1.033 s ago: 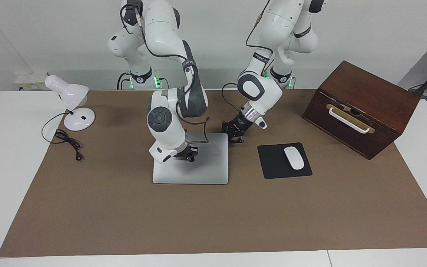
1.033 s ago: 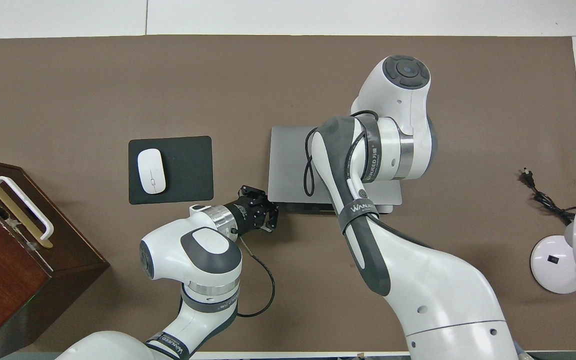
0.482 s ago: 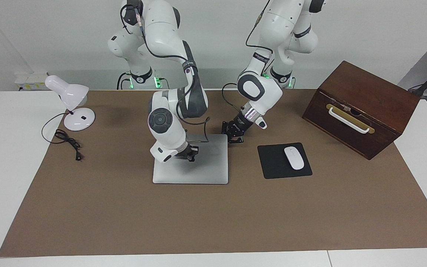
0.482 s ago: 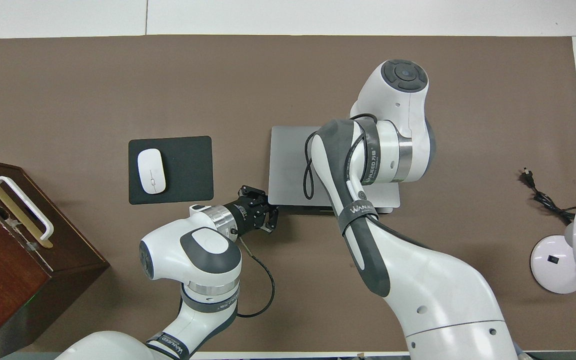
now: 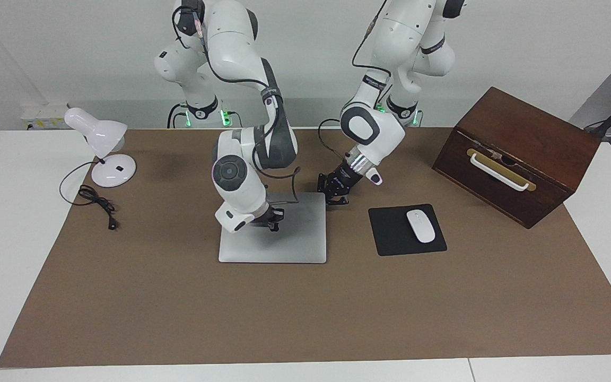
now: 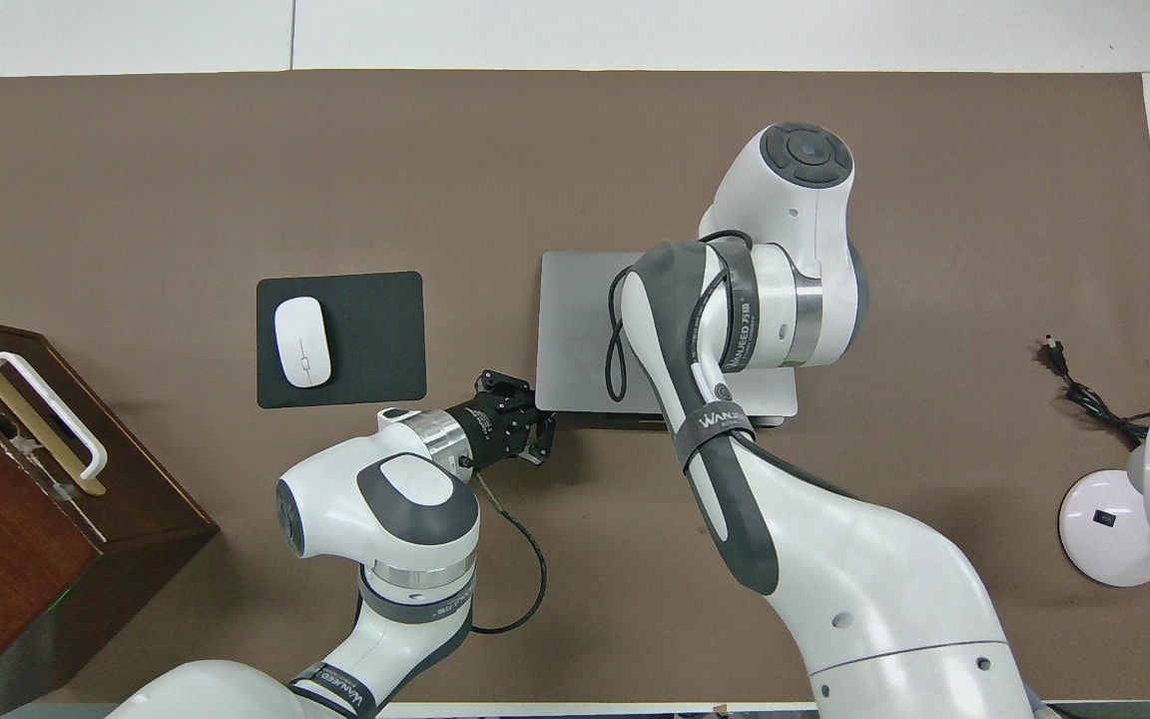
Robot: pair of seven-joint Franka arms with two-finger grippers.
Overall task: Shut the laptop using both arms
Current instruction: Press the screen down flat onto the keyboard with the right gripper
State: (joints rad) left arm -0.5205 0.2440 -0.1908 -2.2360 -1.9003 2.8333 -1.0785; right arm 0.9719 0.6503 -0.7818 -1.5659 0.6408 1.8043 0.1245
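The silver-grey laptop (image 5: 295, 244) lies in the middle of the brown mat with its lid down, almost flat on the base. In the overhead view a thin dark strip shows along the laptop's (image 6: 580, 330) edge nearest the robots. My right gripper (image 5: 272, 223) is shut, and its tips rest on the lid near the middle. The right arm hides that gripper in the overhead view. My left gripper (image 5: 335, 199) is shut too. It sits low at the laptop's robot-side corner toward the left arm's end, also seen in the overhead view (image 6: 538, 436).
A black mouse pad (image 5: 390, 239) with a white mouse (image 5: 420, 226) lies beside the laptop toward the left arm's end. A brown wooden box (image 5: 517, 154) with a white handle stands past it. A white desk lamp (image 5: 105, 154) and its cord (image 5: 96, 201) are at the right arm's end.
The lid has sunk a little lower under the right gripper, and the dark strip at its robot-side edge has narrowed. The left gripper has stayed at the corner.
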